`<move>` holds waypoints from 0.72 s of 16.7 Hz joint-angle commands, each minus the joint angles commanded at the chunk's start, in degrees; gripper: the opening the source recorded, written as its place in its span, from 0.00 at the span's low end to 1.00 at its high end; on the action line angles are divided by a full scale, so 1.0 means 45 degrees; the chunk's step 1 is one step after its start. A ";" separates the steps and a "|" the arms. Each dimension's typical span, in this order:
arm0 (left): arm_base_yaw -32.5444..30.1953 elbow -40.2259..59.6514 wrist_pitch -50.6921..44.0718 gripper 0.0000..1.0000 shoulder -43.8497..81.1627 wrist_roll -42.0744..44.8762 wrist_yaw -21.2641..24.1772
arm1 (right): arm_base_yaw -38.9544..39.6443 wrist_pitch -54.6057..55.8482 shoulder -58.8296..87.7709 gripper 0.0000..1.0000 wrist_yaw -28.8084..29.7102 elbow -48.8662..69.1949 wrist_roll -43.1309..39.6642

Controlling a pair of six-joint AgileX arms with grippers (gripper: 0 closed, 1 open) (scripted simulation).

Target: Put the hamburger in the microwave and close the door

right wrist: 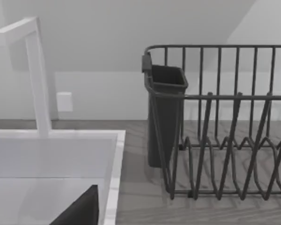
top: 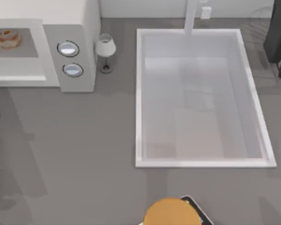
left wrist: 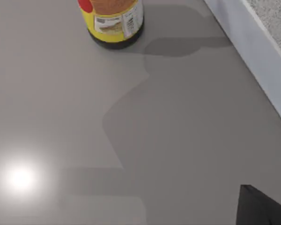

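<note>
The hamburger, a small cream-and-tan lump, lies on the grey floor of the microwave cavity at the table's back left. The cavity's front stands open. Two round silver-blue dials sit on the white panel to its right. The door is out of view past the left edge. A dark piece of my left gripper pokes into the left wrist view over bare grey table. A dark piece of my right gripper shows in the right wrist view by the sink rim.
A large white sink with a white faucet takes up the middle right. A wine glass stands beside the microwave. A dark dish rack is at the back right. A golden-brown dome sits at the front edge. A yellow-labelled bottle stands near my left gripper.
</note>
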 joint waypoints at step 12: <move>-0.2044 -0.1351 0.0956 0.00 -0.1957 -0.2164 -0.0673 | 0.0000 0.0000 0.0000 1.00 0.0000 0.0000 0.0000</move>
